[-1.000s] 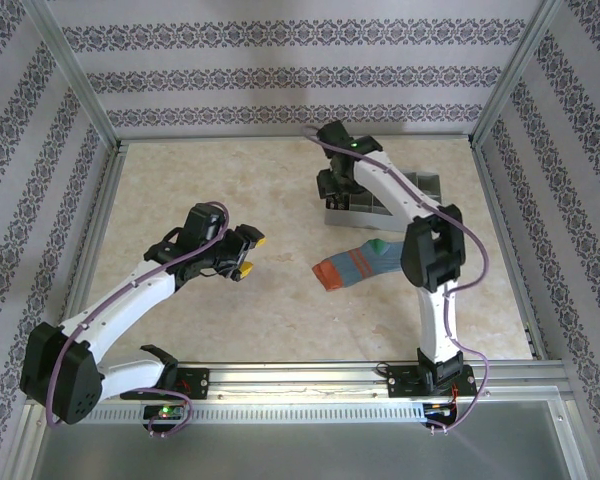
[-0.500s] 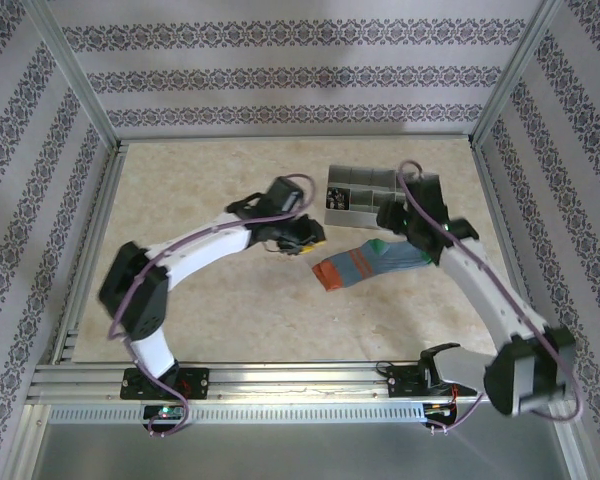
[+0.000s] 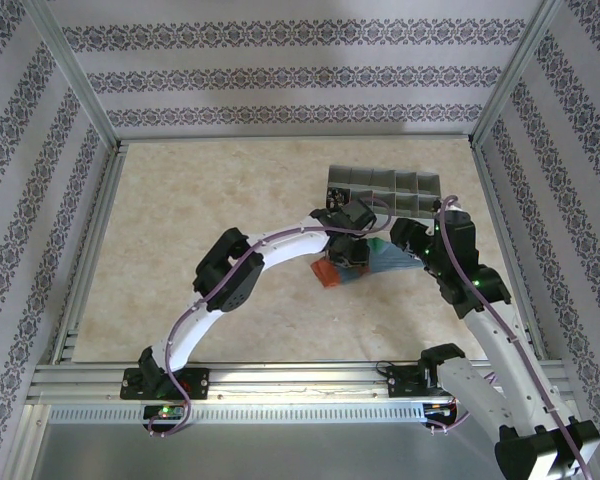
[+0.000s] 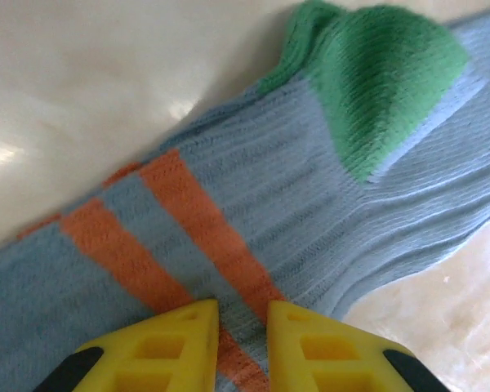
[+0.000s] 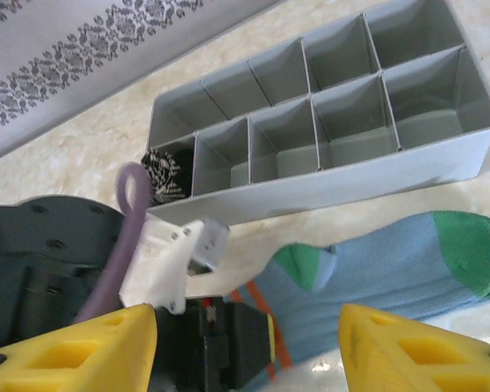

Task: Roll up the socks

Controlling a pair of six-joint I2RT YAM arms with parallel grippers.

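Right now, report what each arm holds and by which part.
Left fingers are nearly closed on the blue sock at its orange bands; whether fabric is actually pinched cannot be told. Right fingers stand open, holding nothing.

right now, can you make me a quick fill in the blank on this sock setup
The blue sock has a heel patch coloured ___.
The left gripper has its yellow fingertips down on a sock band coloured ___.
The black striped sock sits in the grey tray, while the blue one lies on the ___.
The right gripper has its jaws ___.
Missing words: green, orange, table, open.
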